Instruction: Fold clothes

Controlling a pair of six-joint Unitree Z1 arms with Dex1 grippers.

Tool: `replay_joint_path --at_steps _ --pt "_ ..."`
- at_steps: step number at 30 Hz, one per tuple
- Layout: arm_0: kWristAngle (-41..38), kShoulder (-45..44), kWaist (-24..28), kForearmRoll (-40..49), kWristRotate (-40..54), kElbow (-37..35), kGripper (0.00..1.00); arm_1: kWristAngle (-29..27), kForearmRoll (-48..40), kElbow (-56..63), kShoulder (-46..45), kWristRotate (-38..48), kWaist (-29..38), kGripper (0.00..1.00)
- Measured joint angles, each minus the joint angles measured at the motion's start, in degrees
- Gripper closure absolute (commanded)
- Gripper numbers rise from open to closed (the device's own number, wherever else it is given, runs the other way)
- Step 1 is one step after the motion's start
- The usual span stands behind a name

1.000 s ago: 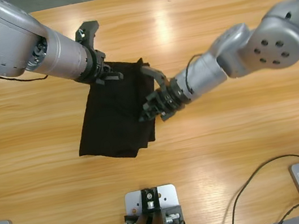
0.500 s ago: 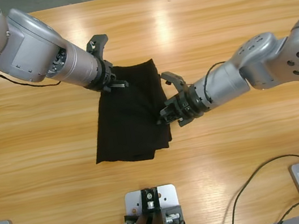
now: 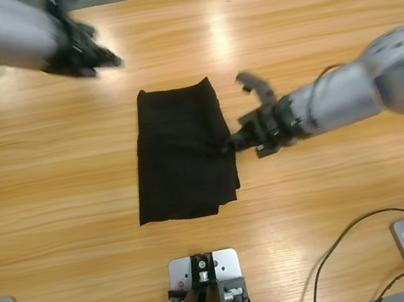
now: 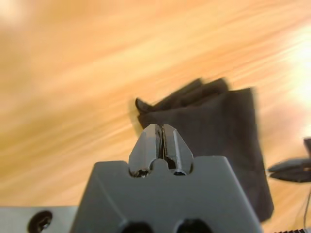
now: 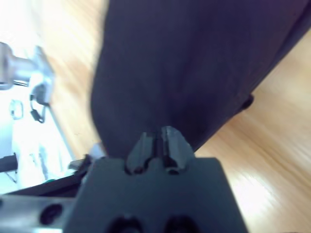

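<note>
My left gripper (image 3: pixel 105 58) is up over bare wood, well apart from the polo shirt (image 3: pixel 182 150), which lies down and to the side of it toward the table's middle. In the left wrist view the jaws of this gripper (image 4: pixel 161 141) are pressed together with nothing between them. Ahead of them, the shirt (image 4: pixel 218 136) sits flat on the table (image 4: pixel 73 87), layered edges showing at its nearer corner. The other gripper's black tips (image 4: pixel 290 170) poke in at that view's edge, just beside the shirt.

My right gripper (image 3: pixel 231 147) is at the shirt's side edge, about halfway along it, tips touching or right at the cloth. The wrist camera's black bracket (image 3: pixel 254 82) sticks up away from the body in the high view. In the right wrist view the gripper (image 5: pixel 156 141) shows its jaw tips close together, with dark cloth (image 5: pixel 194 63) filling the space directly ahead. I cannot tell whether any fabric is pinched between them.

The shirt is folded into a tall narrow rectangle, flat on the table (image 3: pixel 306 33), top edge slightly narrower than the bottom, a loose layer showing at the lower corner nearest my right gripper. No collar, buttons or lettering show; only plain black fabric faces up.
</note>
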Motion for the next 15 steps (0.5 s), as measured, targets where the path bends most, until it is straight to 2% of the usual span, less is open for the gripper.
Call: replay_joint_path --at_steps 1,2,4,7,11,15 --pt "-1.0 -2.5 0.0 1.3 3.9 -0.1 0.22 -0.8 3.6 -1.0 -3.0 0.0 0.0 0.0" --pt "-2.0 -4.6 -0.3 3.5 8.4 -0.2 0.053 -1.9 7.4 -2.4 -6.0 -0.6 0.1 0.0" --pt "-3.2 -7.6 -1.4 8.3 16.7 -0.3 0.01 -4.7 16.5 -6.0 -11.6 -2.7 0.2 0.0" --pt "-6.7 -9.6 -4.6 12.2 29.0 -0.3 0.004 -9.4 31.9 -11.2 -16.9 -6.8 0.3 0.0" --pt "-14.2 -9.3 -6.9 18.8 34.0 -1.8 0.004 -16.3 48.4 -16.1 -19.6 -12.9 0.3 0.0" --pt "-16.0 -6.0 -9.5 26.3 40.0 -6.9 0.004 -21.3 56.9 -18.5 -21.7 -15.6 0.3 0.0"
